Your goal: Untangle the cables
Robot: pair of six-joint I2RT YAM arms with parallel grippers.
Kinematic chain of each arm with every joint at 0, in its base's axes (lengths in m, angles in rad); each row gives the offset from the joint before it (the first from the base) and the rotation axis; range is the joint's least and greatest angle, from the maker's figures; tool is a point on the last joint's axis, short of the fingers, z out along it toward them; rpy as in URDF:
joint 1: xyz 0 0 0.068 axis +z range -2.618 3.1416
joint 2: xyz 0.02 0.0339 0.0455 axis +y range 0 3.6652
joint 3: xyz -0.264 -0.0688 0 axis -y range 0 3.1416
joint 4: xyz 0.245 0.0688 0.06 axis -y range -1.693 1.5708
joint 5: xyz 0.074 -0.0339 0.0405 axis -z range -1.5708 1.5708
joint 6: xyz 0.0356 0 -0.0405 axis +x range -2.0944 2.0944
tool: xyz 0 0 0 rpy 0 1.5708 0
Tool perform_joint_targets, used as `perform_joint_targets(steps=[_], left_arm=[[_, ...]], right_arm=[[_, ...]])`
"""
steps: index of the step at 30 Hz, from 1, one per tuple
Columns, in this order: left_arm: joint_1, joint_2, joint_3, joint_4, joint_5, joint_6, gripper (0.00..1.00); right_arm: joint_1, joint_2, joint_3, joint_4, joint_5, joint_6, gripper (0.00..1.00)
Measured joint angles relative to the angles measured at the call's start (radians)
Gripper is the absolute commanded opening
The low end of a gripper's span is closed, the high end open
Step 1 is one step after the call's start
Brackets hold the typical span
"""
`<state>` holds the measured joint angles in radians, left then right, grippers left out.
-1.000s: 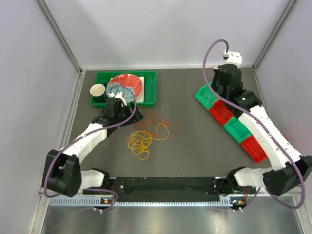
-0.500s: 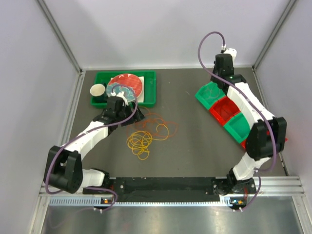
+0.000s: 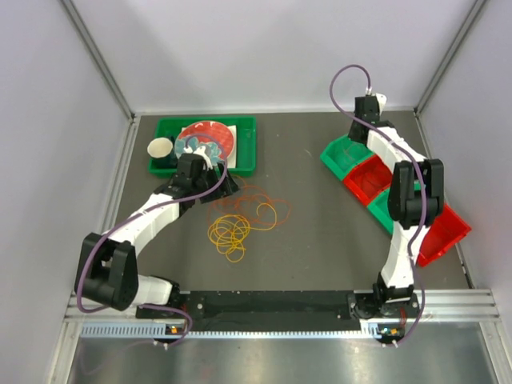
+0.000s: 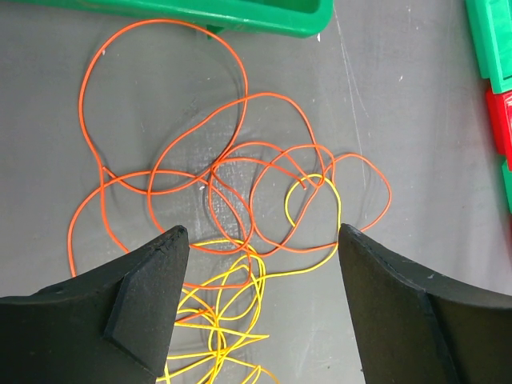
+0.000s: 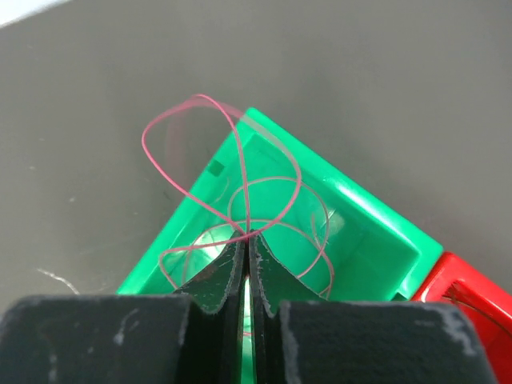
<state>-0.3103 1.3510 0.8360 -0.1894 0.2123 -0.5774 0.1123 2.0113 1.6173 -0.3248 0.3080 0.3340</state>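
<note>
A tangle of orange cable loops (image 4: 232, 172) and yellow cable loops (image 4: 220, 320) lies on the grey table, also seen from above (image 3: 240, 220). My left gripper (image 4: 260, 308) is open and hovers just above the tangle, a jaw on each side of the yellow strands. My right gripper (image 5: 246, 240) is shut on a thin pinkish-red cable (image 5: 240, 172) and holds its loops over the far green bin (image 5: 352, 232). From above, that gripper (image 3: 364, 120) is at the back right; the pinkish-red cable is too thin to see there.
A row of green and red bins (image 3: 376, 188) runs along the right side. A green tray (image 3: 248, 152) with a red plate (image 3: 212, 138) and a cup (image 3: 160, 148) sits at the back left, just behind the left gripper.
The right arm has swung back and folded, carrying its gripper to the far green bin. The left gripper has edged slightly toward the tray. The tangle has not moved.
</note>
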Motion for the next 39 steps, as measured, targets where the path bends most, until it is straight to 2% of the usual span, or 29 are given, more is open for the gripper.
perform_joint_targets(steps=[4,9,16,22,39], left_arm=[[0.000,-0.001,0.000,-0.014,-0.001,0.000,0.79],[0.000,-0.003,0.000,-0.022,-0.008,0.001,0.79],[0.000,-0.005,0.000,-0.024,-0.010,0.003,0.79],[0.000,-0.006,0.000,-0.023,-0.007,0.003,0.78],[0.000,-0.006,0.000,-0.021,0.021,0.002,0.77]], right_arm=[[-0.004,0.005,-0.038,0.022,-0.003,0.015,0.00],[-0.004,-0.046,-0.160,0.059,-0.010,0.039,0.00],[-0.004,-0.291,-0.377,0.112,-0.014,0.079,0.00],[-0.004,-0.423,-0.393,0.143,-0.023,0.103,0.00],[-0.004,-0.471,-0.436,0.089,-0.049,0.140,0.00]])
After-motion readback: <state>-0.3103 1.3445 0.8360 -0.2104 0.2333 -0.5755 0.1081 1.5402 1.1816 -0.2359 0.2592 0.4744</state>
